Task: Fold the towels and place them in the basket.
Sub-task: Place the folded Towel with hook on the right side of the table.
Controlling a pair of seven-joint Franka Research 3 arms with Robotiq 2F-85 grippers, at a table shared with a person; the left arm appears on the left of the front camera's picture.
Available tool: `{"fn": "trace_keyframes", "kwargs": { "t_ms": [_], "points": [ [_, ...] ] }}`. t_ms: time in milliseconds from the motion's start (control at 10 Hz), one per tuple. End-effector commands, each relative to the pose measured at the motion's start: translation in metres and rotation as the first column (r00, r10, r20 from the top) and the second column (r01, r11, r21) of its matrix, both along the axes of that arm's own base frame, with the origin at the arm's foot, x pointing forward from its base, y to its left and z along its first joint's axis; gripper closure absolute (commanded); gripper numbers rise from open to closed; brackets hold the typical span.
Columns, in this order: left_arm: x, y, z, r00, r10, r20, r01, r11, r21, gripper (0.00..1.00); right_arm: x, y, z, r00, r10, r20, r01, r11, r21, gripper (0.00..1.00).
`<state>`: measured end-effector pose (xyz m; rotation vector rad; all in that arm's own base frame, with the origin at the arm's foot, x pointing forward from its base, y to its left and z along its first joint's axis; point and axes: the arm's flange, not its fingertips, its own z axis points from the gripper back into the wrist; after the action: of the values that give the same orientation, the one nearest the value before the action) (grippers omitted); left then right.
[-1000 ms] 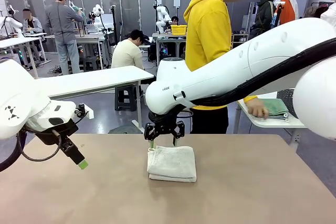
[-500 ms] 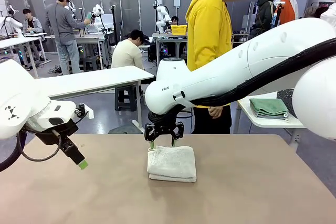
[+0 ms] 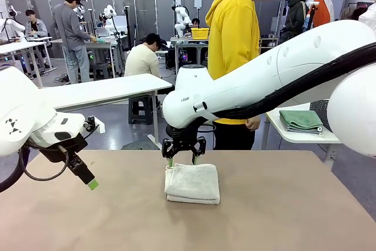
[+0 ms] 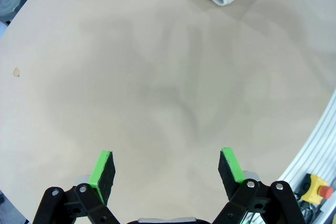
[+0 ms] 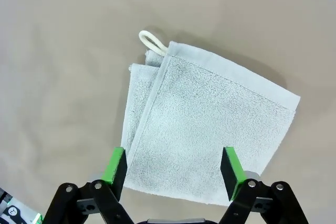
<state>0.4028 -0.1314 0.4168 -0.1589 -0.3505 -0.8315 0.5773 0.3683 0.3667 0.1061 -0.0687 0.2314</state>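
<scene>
Both the left arm [image 3: 23, 116] and right arm [image 3: 264, 74] are rounded white shells, a thick black cable [image 3: 317, 80] along the right. Left claw [image 4: 167, 169] and right claw [image 5: 173, 167]: black, silver screws [image 4: 248, 184], green pads [image 4: 101, 165].

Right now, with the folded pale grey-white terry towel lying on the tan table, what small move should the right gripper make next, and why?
Probably lower the right gripper and close on the folded pale grey-white terry towel: its jaws stand open above one edge of it, nothing is held, and the towel looks folded.
</scene>
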Motion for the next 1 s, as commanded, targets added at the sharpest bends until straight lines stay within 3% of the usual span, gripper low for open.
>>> {"fn": "trace_keyframes", "kwargs": {
  "t_ms": [0,500,600,700,900],
  "points": [
    [0.003,-0.002,0.001,1.000,0.007,0.004,-0.007,1.000,-0.008,0.00,0.000,0.000,0.000,1.000,-0.005,0.004,0.005,1.000,-0.004,0.10],
    [0.003,-0.002,0.001,1.000,0.007,0.004,-0.007,1.000,-0.008,0.00,0.000,0.000,0.000,1.000,0.000,0.000,0.000,1.000,0.000,0.10],
    [0.003,-0.002,0.001,1.000,0.007,0.004,-0.007,1.000,-0.008,0.00,-0.026,-0.013,0.032,0.998,0.051,-0.025,-0.047,0.991,0.122,0.10],
    [0.003,-0.002,0.001,1.000,0.007,0.004,-0.007,1.000,-0.008,0.00,-0.043,-0.032,0.047,0.999,0.038,0.001,-0.038,0.985,0.171,0.10],
    [0.003,-0.002,0.001,1.000,0.007,0.004,-0.007,1.000,-0.008,0.00,-0.059,-0.080,0.056,1.000,-0.008,0.023,0.002,0.966,0.259,0.10]
  ]
}}
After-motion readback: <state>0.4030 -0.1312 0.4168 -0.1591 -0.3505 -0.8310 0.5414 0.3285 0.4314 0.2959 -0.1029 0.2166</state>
